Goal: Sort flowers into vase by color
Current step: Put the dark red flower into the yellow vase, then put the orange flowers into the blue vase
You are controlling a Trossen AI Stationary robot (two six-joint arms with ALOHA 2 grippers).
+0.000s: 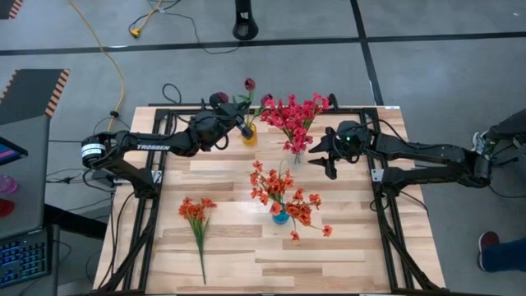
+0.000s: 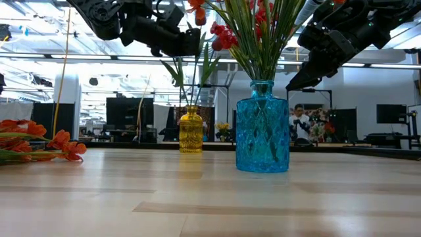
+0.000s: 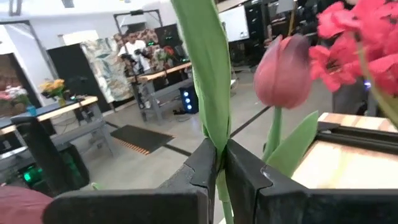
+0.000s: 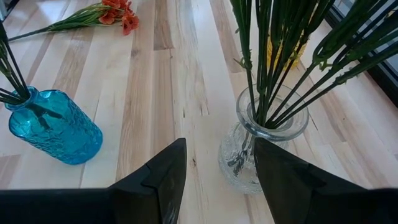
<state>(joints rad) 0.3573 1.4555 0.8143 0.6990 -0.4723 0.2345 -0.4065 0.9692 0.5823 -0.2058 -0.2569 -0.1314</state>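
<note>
Left gripper (image 1: 223,123) sat at table's 11 o'clock, fingers clamped together. Right gripper (image 1: 321,153) at 2 o'clock, fingers apart.

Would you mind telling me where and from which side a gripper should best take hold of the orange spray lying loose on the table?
Grip the orange spray on its bare green stem, below the blooms, coming straight down from above with the jaws across the stem. It lies flat with nothing near it, and the stem is thin and firm while the blooms would crush.
</note>
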